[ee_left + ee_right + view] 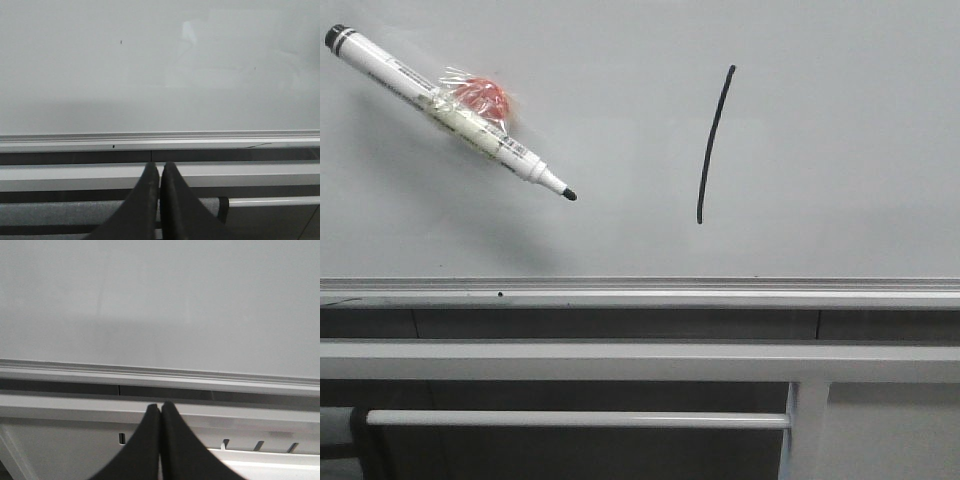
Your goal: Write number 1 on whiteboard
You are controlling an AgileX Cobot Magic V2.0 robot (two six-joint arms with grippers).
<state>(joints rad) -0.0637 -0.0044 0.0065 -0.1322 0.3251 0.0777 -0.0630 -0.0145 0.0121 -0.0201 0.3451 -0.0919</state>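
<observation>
You are looking at a large smooth pale grey-white whiteboard panel (840,150) that fills the upper part of the front view; its lower edge is closed by a silver aluminium rail (640,292), and below that run white metal bars (620,360) of the stand. The number 1, a thin black marker stroke (714,145), stands right of the panel's middle; it is nearly vertical, leans a little to the right at its top and bows slightly along its length. Well apart from it, at the upper left of the board, you have a white marker pen with a black cap end and a black tip (440,105); it lies slantwise on the panel, cap end up and left, tip down and right, pointing roughly toward the foot of the stroke without reaching it; a red round piece wrapped in clear tape (480,98) sits against the pen's barrel at about its middle.

Neither arm shows in the front view. In the left wrist view your left gripper (160,167) has its two black fingers pressed together with nothing between them; it sits low, in front of the bars beneath the rail, facing bare board. In the right wrist view your right gripper (160,407) is likewise closed finger against finger and empty; it too is below the rail, facing bare panel.
</observation>
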